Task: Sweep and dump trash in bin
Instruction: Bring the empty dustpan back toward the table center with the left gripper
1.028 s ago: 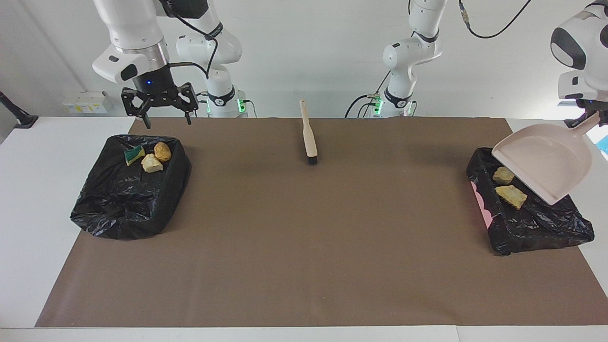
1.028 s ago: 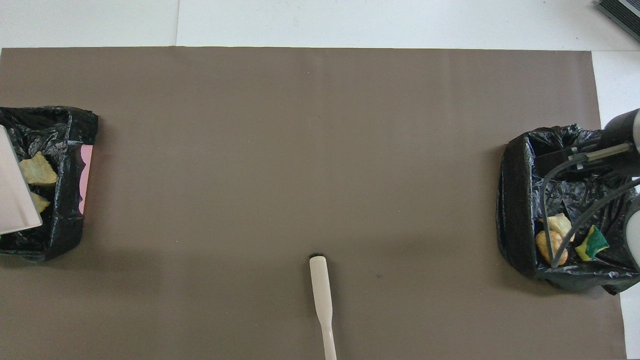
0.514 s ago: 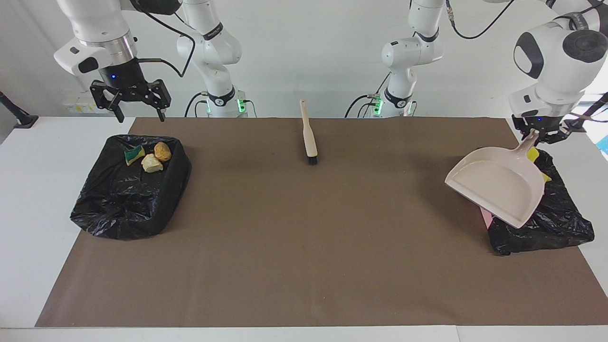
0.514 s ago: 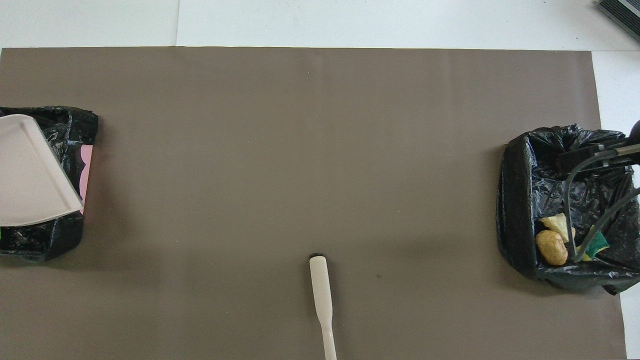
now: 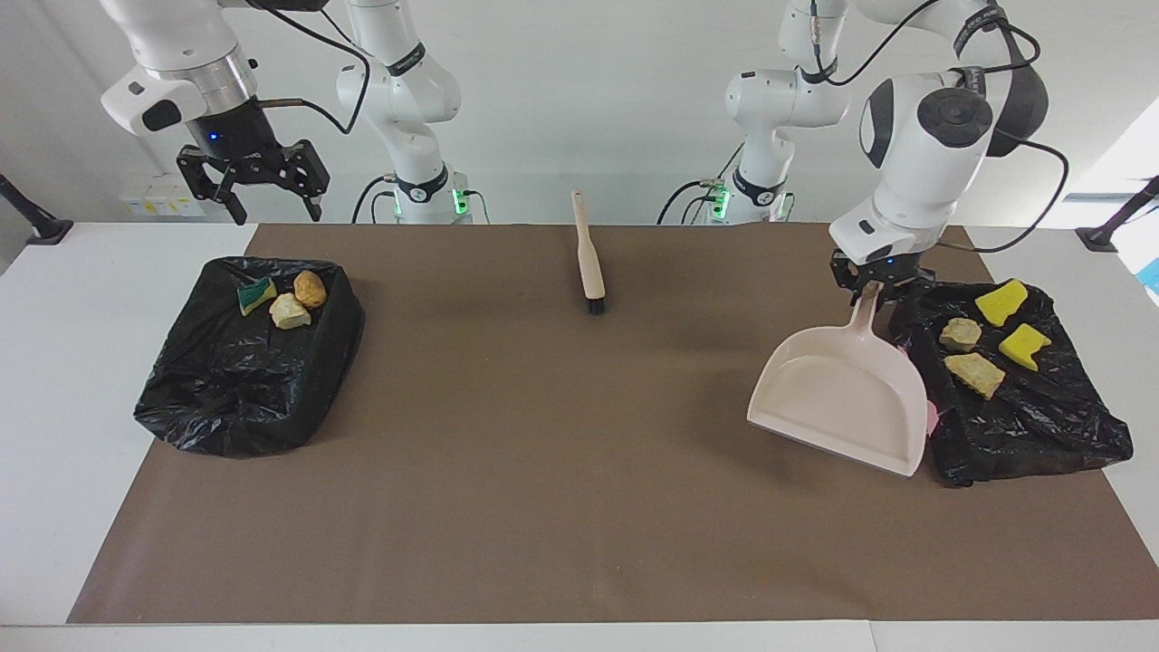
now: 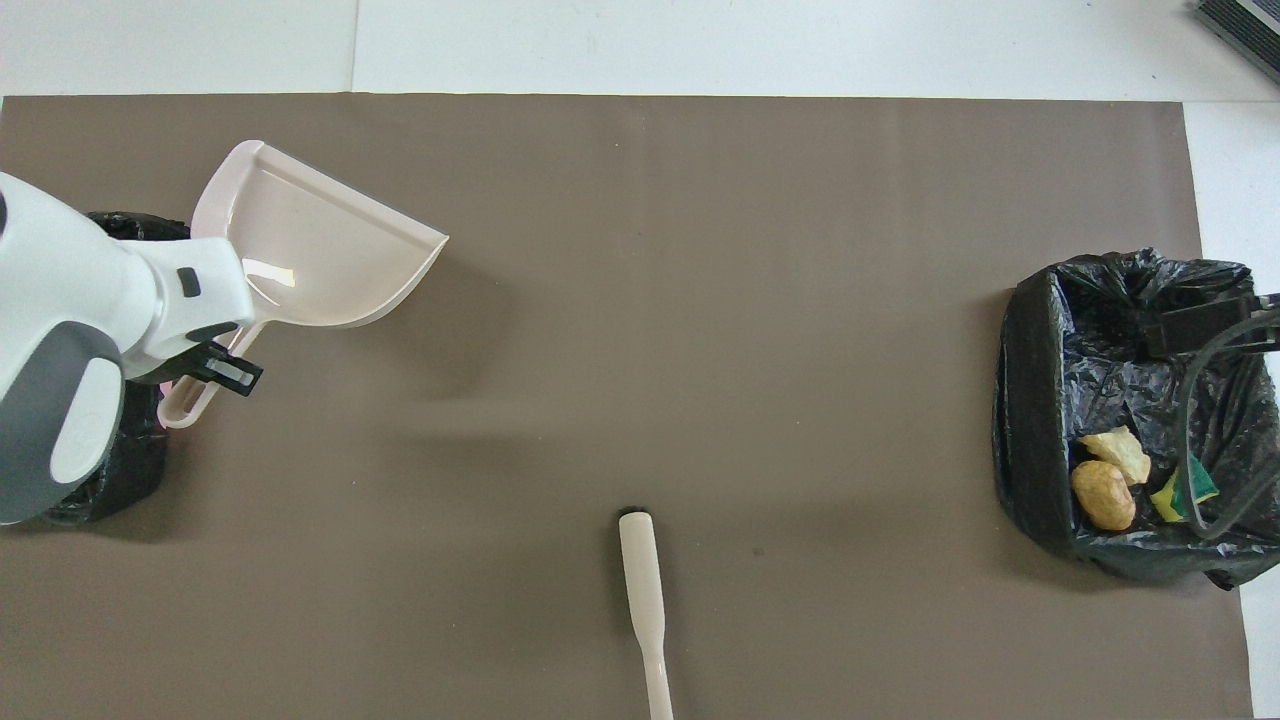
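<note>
Dustpan [image 5: 842,398] in left claw [image 5: 874,282]

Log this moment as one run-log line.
left gripper: shut on dustpan, over mat | right gripper: open, waiting | trash: in bins

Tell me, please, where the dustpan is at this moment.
The left gripper holds the dustpan by its handle, above the brown mat beside the black-lined bin at the left arm's end.

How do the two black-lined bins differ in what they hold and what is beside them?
The bin at the left arm's end holds four scraps; the bin at the right arm's end holds three, one green-and-yellow. The dustpan hangs beside the first; nothing is beside the second. Both are black-lined.
</note>
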